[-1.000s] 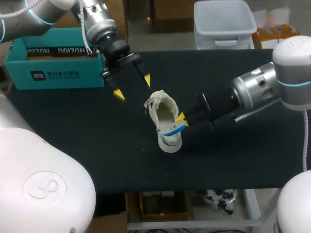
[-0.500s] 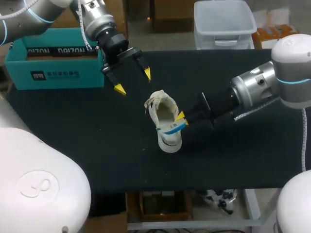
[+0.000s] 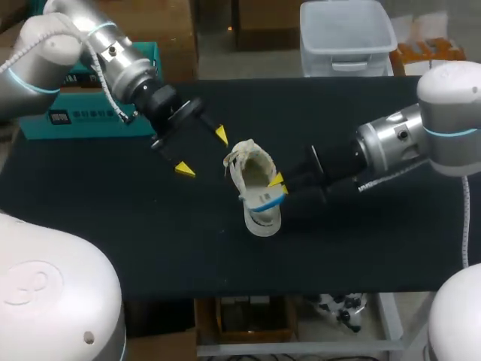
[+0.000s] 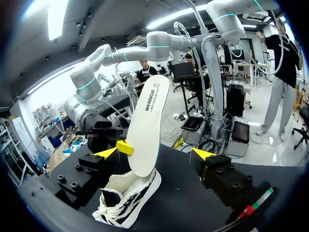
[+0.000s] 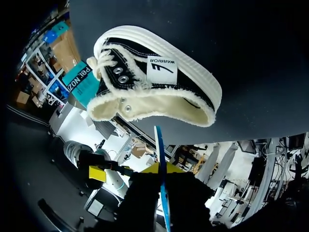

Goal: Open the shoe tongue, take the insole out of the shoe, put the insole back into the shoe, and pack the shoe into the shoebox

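Insole (image 4: 147, 123) being pinched at its edge between the fingers of the right gripper (image 3: 276, 184), standing nearly upright over the opening of the shoe (image 3: 254, 197), with its lower end at the opening or just inside; not possible to tell which. Shoe resting near the middle of the table (image 3: 361, 248), not shifting at all during the last second. Keeping almost the same place with the right arm too, holding the insole as before. Changing much more on the left side: swinging the left arm down from the far left, away from above the shoebox (image 3: 75, 116) at the far left corner, and now crossing in front of it and hiding a part of it. Bringing the left gripper (image 3: 202, 152) nearer and lower, and turning it, fingers spread wide with nothing between them, to point at the shoe from the left, close to it but not touching. Probably coming in to steady the shoe or to hold the tongue back while working the insole with the right. Likely standing around the middle of the task, with the packing into the shoebox not yet begun. Needing care next, since passing the wide fingers so close to the laces could push the light shoe sideways.
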`<action>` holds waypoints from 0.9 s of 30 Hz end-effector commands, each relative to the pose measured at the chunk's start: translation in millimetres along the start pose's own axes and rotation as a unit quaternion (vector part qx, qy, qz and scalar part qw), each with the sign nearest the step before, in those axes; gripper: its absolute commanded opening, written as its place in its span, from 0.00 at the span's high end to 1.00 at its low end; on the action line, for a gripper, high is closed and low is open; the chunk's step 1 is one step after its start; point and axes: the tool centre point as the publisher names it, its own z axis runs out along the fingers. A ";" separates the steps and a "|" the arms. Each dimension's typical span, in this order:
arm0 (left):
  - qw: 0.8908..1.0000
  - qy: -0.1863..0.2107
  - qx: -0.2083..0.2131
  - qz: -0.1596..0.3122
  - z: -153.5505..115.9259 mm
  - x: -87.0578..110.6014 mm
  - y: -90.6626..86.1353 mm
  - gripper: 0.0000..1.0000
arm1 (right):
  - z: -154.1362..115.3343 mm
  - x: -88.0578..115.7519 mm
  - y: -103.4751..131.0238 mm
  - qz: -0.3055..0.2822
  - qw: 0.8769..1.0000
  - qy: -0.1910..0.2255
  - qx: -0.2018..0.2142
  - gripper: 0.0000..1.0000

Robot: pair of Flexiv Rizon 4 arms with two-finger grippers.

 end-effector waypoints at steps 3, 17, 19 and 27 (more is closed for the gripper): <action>0.982 -0.188 -0.027 -0.014 9.6 9.3 -9.4 0.00 | -2.6 -0.3 -10.5 -0.015 0.999 0.014 -0.034 1.00; 0.982 -0.188 -0.027 -0.014 9.6 9.3 -9.4 0.00 | -2.6 -0.3 -10.5 -0.015 0.999 0.014 -0.034 1.00; 0.982 -0.188 -0.027 -0.014 9.6 9.3 -9.4 0.00 | -0.7 -3.8 -0.6 -0.012 0.999 0.026 -0.032 1.00; 0.980 -0.193 -0.039 -0.003 15.2 3.9 -5.9 0.00 | 5.3 -15.4 14.0 -0.010 0.994 0.095 -0.044 1.00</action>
